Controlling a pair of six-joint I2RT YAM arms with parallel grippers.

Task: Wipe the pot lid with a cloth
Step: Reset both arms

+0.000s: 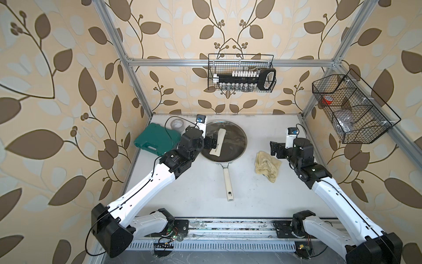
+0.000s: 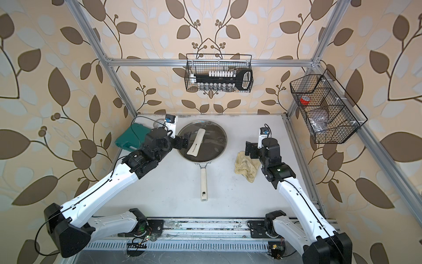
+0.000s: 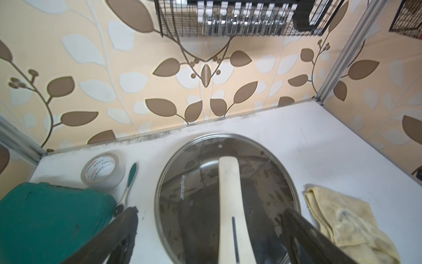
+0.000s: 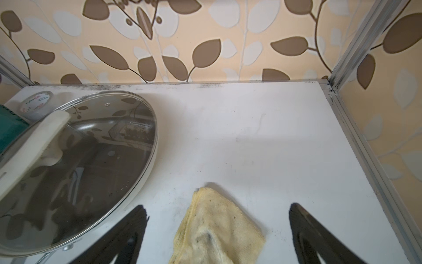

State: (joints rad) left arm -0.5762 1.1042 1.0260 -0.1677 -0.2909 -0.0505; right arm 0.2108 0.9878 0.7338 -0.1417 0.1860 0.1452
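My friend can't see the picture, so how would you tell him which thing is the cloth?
Find the white table, then the big round glass pot lid on the frying pan in its back half. Beside the lid, near the open right gripper, lies the cloth. It is the only soft, crumpled, pale yellow thing there.

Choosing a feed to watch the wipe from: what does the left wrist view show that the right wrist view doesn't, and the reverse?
Only the left wrist view: the open left gripper over the pot lid, a green-handled tool and the wall basket of jars. Only the right wrist view: the open right gripper, its fingers framing the cloth. Both: lid, cloth, tape roll and green case.
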